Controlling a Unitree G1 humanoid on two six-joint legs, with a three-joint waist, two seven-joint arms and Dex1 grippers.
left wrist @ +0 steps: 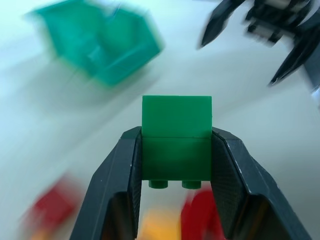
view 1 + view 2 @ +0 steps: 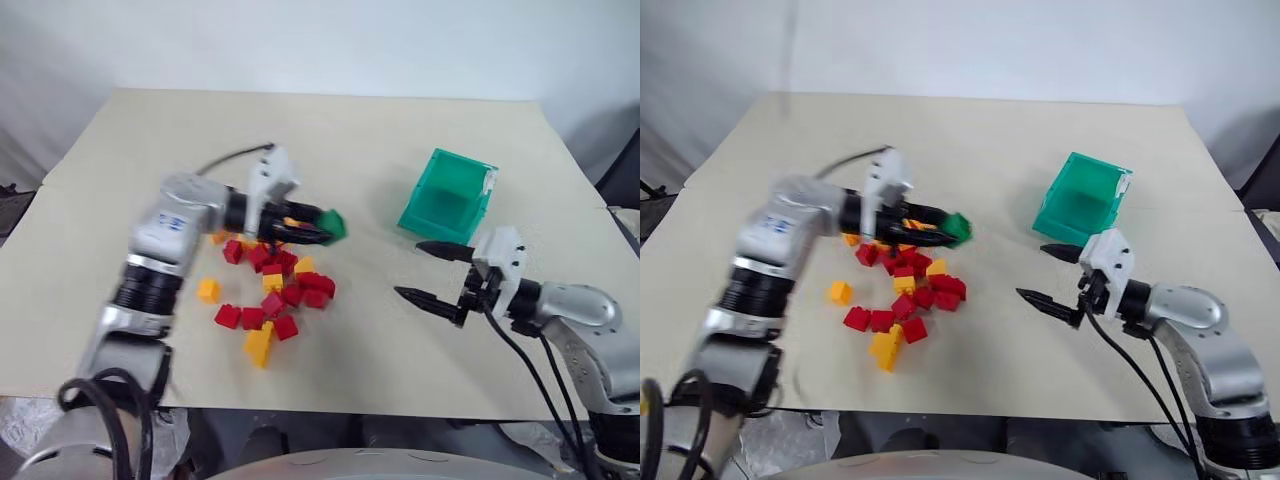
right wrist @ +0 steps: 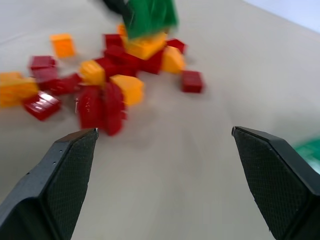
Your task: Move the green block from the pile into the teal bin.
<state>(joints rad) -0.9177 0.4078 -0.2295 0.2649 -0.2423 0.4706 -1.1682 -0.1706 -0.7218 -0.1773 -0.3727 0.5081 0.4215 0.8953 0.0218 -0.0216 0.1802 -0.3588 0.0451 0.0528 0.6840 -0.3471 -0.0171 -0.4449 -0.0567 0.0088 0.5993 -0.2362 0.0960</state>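
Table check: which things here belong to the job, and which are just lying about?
Job: green block, clamped in the left gripper; teal bin; pile.
Lying about: lone orange brick; right gripper, open, holding nothing.

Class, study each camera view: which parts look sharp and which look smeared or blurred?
Left wrist view: the small green studded plastic block is sharp, while the teal plastic bin is smeared. Right wrist view: the loose pile of red and yellow bricks looks soft. Left eye view: the left gripper looks slightly smeared.
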